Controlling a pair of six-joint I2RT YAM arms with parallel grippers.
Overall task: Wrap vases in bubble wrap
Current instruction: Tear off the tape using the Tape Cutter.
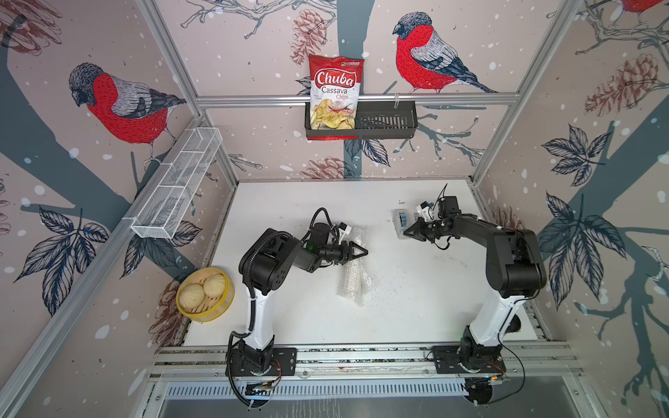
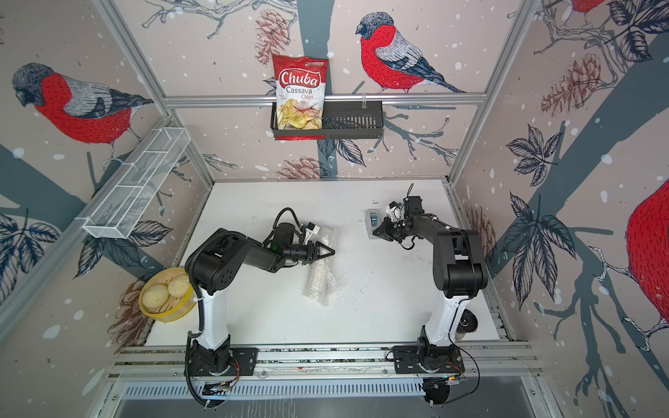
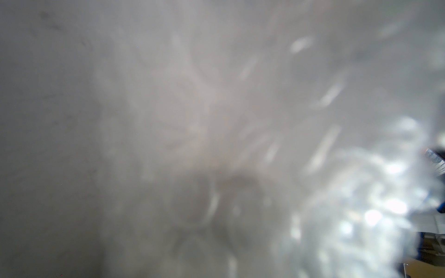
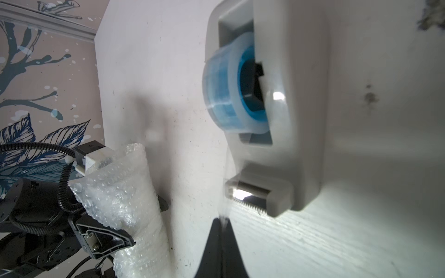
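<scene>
A grey tape dispenser [image 1: 401, 225] with a blue roll stands on the white bench [image 1: 289, 202], far right; a red Chuba chips bag [image 1: 336, 90] sits in a black wall basket [image 1: 387, 125]; a white wire basket [image 1: 177, 188] hangs on the left wall; a yellow steamer [image 1: 225, 289] beside the bench's left edge holds two buns [image 1: 192, 294].

The white worktop [image 1: 398, 307] carries rolled bubble wrap [image 1: 353, 282] near the frame's centre, dark specks scattered beside it. A tape dispenser [image 1: 398, 224] sits toward the upper right, well apart.
</scene>
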